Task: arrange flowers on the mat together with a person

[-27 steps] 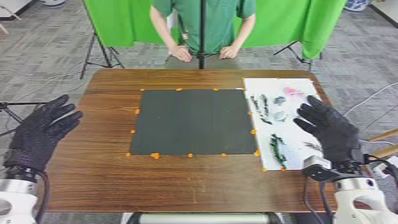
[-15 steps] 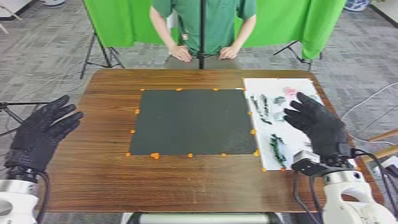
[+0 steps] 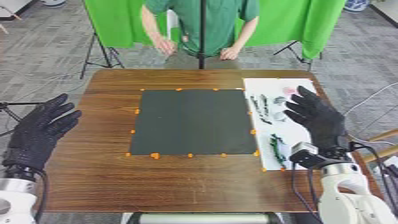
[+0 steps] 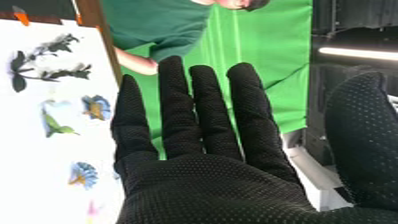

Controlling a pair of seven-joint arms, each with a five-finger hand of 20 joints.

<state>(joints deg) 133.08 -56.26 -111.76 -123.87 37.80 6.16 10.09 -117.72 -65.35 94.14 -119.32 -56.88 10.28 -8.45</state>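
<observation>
Flowers: laid out loose on the white sheet, to the right of the mat
Green curtain (image 3: 306,30): hanging beyond the far edge of the table
Brown wooden table (image 3: 204,187): under both the mat and the sheet
Dark mat (image 3: 191,121): flat near the middle of the table, bare of flowers
White sheet (image 3: 264,85): flat on the table, just beside the mat's right edge
Right hand (image 3: 322,125): above the sheet's right part; fingers straight and fanned apart, thumb held well away from them, open wide with nothing in it
Left hand (image 3: 34,137): beside the table's left edge, fingers extended, open and empty
Green-leaved sprig (image 3: 277,149): on the near part of the sheet
Dark-leaved branch (image 4: 40,76): lying on the sheet, apart from the blue blossoms
Blue blossoms: one (image 4: 96,107) near a pale flower with a green leaf (image 4: 59,127), another (image 4: 83,174) apart from both
Pink flower (image 3: 289,91): toward the sheet's far end
Orange marks (image 3: 155,156): dotted around the mat's border
</observation>
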